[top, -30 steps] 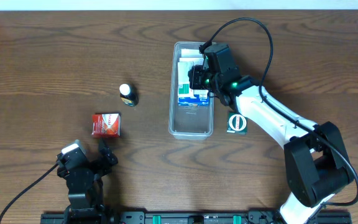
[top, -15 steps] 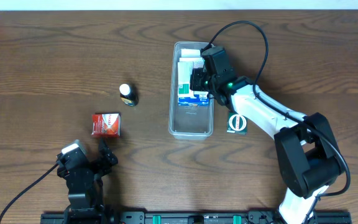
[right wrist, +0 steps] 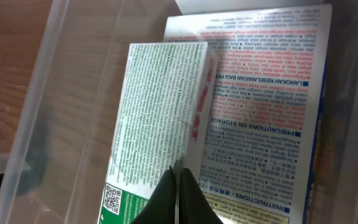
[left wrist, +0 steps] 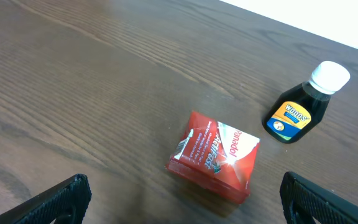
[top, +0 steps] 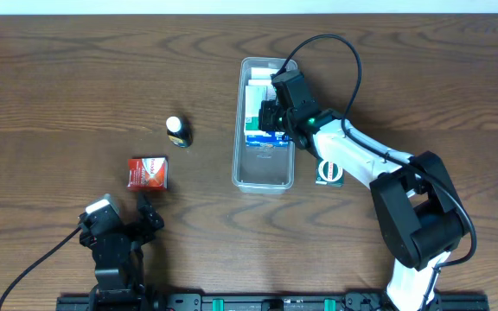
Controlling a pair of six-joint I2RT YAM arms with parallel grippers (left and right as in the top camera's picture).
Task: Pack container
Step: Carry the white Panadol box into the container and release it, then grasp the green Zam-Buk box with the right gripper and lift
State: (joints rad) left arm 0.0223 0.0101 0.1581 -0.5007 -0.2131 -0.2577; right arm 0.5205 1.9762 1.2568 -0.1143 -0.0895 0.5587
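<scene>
Clear plastic marks out the container [top: 264, 182] in the overhead view: a long, narrow bin lying lengthwise from 12 to 6 o'clock on the dark wooden tabletop [top: 59, 86], just up and right of the middle. A white box [top: 260, 87] lies at its 12 o'clock end, a blue and white box [top: 262, 136] lies at its middle, and the 6 o'clock end is bare. The right gripper [top: 270, 115] is dipped inside the container along its 3 o'clock wall, over these boxes. Just outside that wall, towards 4 o'clock, a small green and white packet [top: 329, 171] lies on the tabletop. Well apart at 9 o'clock stands a dark bottle [top: 178, 131], with a red box [top: 148, 173] at 7 o'clock of it. The left gripper [top: 149, 212] sits near the 6 o'clock edge, at 6 o'clock of the red box and far from the container.

From the left wrist, the left gripper's fingers [left wrist: 55, 200] stand wide apart at the two lower corners, with nothing between them. The red box lies on the tabletop at 12 o'clock of them, and the white-capped bottle with a yellow label is at 2 o'clock of the box.

From the right wrist, the right gripper's two dark fingers are pressed together, their tips meeting at the near edge of a green-printed box [right wrist: 160, 118]. That box lies partly on a white box [right wrist: 266, 93] printed in red and blue. The container's clear wall rises at 9 o'clock.
</scene>
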